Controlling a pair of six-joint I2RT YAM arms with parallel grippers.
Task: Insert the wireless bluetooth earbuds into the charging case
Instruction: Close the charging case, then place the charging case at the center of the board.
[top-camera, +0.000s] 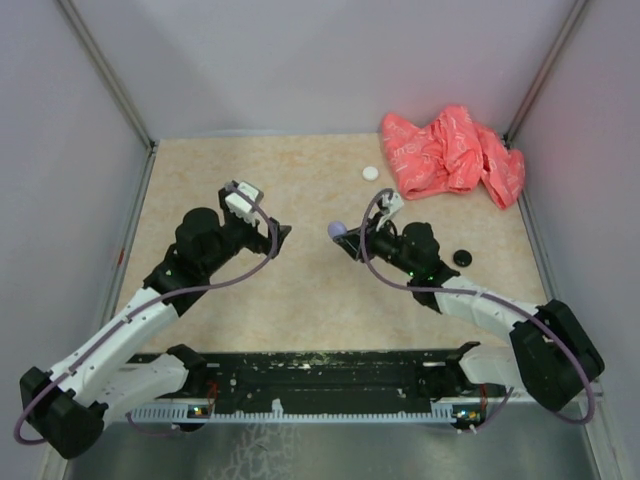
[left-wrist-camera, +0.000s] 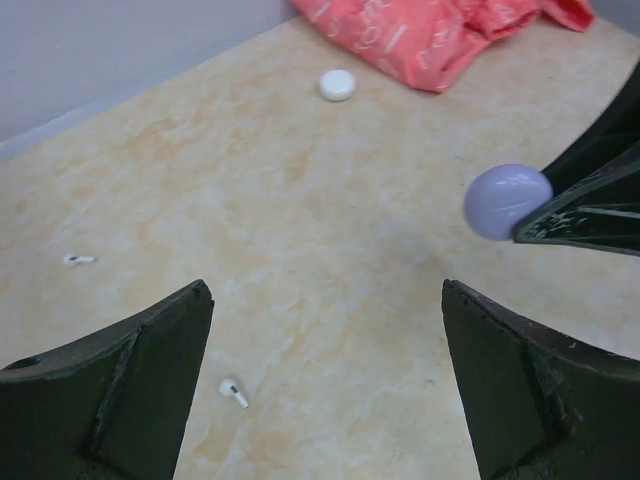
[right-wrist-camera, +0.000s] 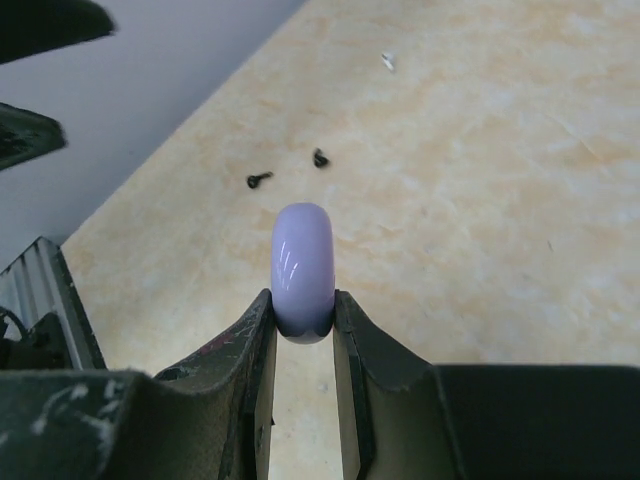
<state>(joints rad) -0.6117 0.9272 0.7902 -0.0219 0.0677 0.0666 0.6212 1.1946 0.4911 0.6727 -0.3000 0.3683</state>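
Observation:
My right gripper (top-camera: 347, 236) is shut on a round lavender charging case (right-wrist-camera: 303, 268), held on edge above the table; the case also shows in the top view (top-camera: 336, 229) and in the left wrist view (left-wrist-camera: 507, 200). My left gripper (left-wrist-camera: 325, 290) is open and empty, facing it. Two white earbuds (left-wrist-camera: 234, 392) (left-wrist-camera: 77, 260) lie on the table below the left gripper. Two black earbuds (right-wrist-camera: 259, 180) (right-wrist-camera: 321, 157) and a white one (right-wrist-camera: 387, 62) lie beyond the case. No pale purple earbuds are in view.
A white round case (top-camera: 371, 172) lies at the back. A black round case (top-camera: 462, 257) lies beside the right arm. A crumpled red cloth (top-camera: 450, 150) fills the back right corner. Grey walls enclose the beige table (top-camera: 300, 300).

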